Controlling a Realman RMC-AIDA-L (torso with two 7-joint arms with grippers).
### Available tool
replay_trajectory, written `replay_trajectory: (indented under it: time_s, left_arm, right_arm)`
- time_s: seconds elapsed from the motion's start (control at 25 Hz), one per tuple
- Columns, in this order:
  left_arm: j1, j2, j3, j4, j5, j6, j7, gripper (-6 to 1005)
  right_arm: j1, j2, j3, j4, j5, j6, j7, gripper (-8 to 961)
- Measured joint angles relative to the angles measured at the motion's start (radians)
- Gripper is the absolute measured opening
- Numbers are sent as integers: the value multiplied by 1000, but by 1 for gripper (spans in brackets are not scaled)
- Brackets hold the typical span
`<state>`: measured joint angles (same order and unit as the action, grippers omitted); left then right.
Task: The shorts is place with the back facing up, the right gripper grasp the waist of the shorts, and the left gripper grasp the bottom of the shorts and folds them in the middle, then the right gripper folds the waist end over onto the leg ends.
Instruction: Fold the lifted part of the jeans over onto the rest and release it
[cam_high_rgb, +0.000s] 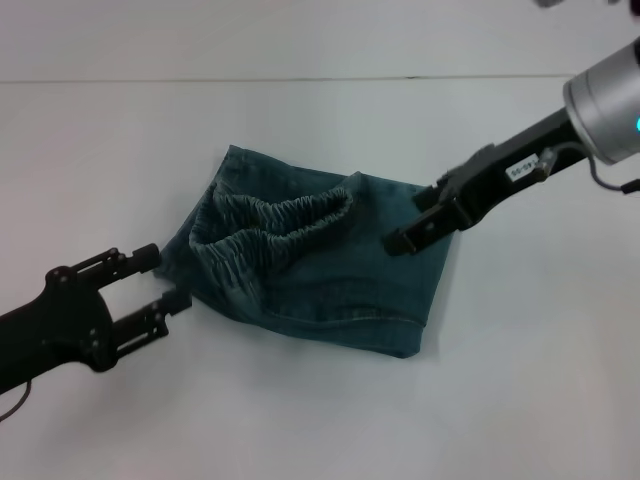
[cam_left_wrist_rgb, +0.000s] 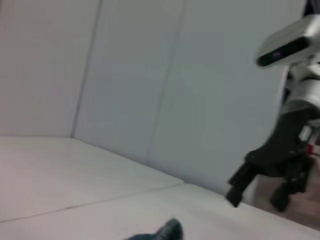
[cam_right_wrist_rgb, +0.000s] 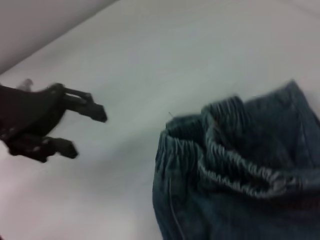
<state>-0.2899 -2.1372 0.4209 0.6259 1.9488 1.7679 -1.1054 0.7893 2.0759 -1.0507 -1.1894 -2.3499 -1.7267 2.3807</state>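
A pair of dark blue denim shorts (cam_high_rgb: 320, 260) with a gathered elastic waistband (cam_high_rgb: 275, 222) is lying folded and bunched in the middle of the white table (cam_high_rgb: 520, 400). The black left gripper (cam_high_rgb: 166, 279) is sitting just beside the shorts' near-left edge, its two fingers spread apart and gripping nothing. The black right gripper (cam_high_rgb: 418, 222) is hovering over the right portion of the denim; its fingers are parted.
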Motion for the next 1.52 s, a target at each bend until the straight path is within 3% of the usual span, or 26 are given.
replay_trajectory:
  time_s: [0.2,0.4,0.6,0.84,1.24,1.52]
  left_arm:
    - [1,0,2,35,69,63,13,647]
    - [-2,0,2,38,94,65,19,816]
    - [0,-1,0,41,96,63,19,893]
    - [-10,-4,2,41,97,61,19,891]
    - [-20,-11,2,41,98,56,18,892]
    - [-25,-13,3,41,97,55,14,893]
  right_arm:
    - [50,-4,-2,163,-35,43,2,924]
    - [71,6,-5,250,-35,119,-71,924]
    - [88,9,-3,386,15,230,-194,924]
    - [132,9,-4,561,58,366,-341,924]
    - [159,10,-1,654,194,500,-588,924]
    - [241,10,-7,738,218,608,-723,924]
